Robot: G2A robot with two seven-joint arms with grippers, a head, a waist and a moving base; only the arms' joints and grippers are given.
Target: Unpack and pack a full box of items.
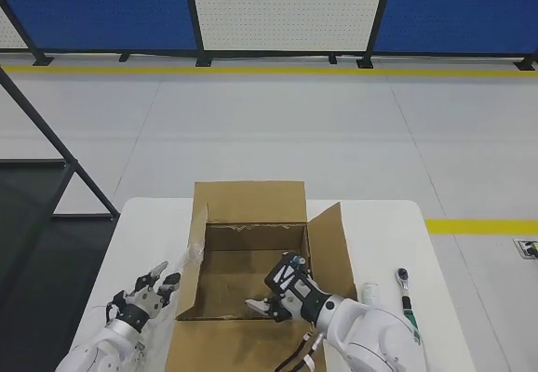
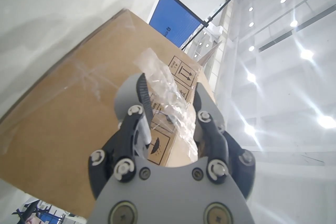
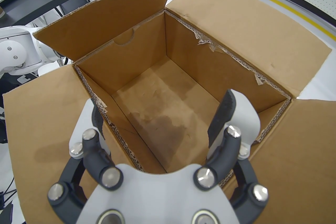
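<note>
Centrally on the white tabletop (image 1: 148, 232) stands the brown cardboard box (image 1: 250, 200), its flaps open and its stained bottom in plain sight. The right end effector (image 3: 161, 104) hangs just over the opening at the near side, fingers spread wide with nothing between them. The left end effector (image 2: 169, 86) sits outside the box, beside its left wall, closing on a crumpled clear plastic bag (image 2: 160, 72) (its contents cannot be made out) whose top pokes above the upright left flap. Apart from the box on its right side, a metal ratchet wrench (image 1: 406, 299) lies on the tabletop.
</note>
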